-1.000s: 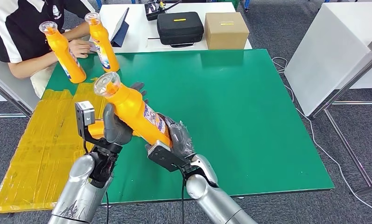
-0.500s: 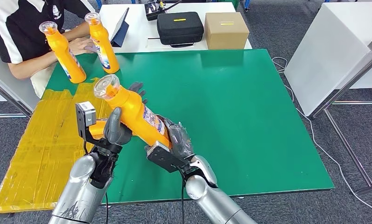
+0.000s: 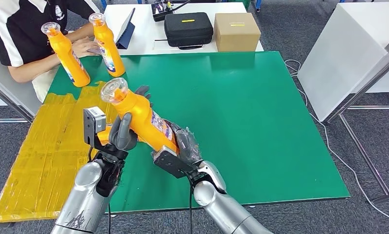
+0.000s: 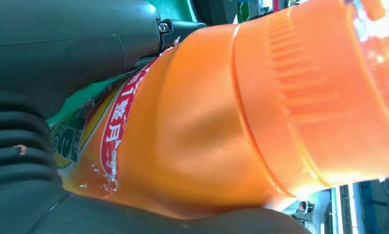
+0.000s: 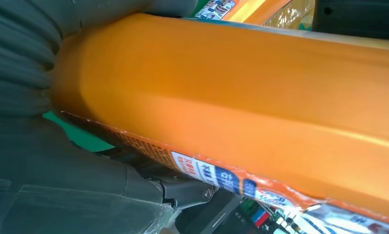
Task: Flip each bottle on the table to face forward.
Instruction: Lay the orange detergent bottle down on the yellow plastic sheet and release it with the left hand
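- I see the held bottle (image 3: 139, 119) lifted above the green table (image 3: 260, 117), tilted, its clear cap toward the far left corner of the table and its base low toward me.
- My left hand (image 3: 120, 132) grips the bottle around its upper body just below the neck; the thick thumb wraps the near side and dark fingers (image 3: 144, 90) show past the far side.
- In the left wrist view the bottle (image 4: 216, 122) lies pressed between the grey thumb and the ribbed cover (image 4: 16, 146), with its ridged orange collar and a red-edged label showing.
- My right hand (image 3: 185, 146) clasps the bottle's lower end, fingers closed round the base, over the near middle part of the table.
- In the right wrist view the orange body (image 5: 241, 92) runs across the palm, the edge of the label (image 5: 216, 175) turned to the underside.
- Two more orange bottles stand upright at the table's far left corner: one (image 3: 68, 56) just off the green edge, the other (image 3: 106, 44) beside it.
- A person (image 3: 21, 34) in a black and white shirt sits beyond that corner, one hand (image 3: 85, 48) resting between those two bottles.
- Yellow sheeting (image 3: 51, 146) lies along the table's left side.
- Past the table's far edge a white table carries a black case (image 3: 188, 29) and a cardboard box (image 3: 236, 31).
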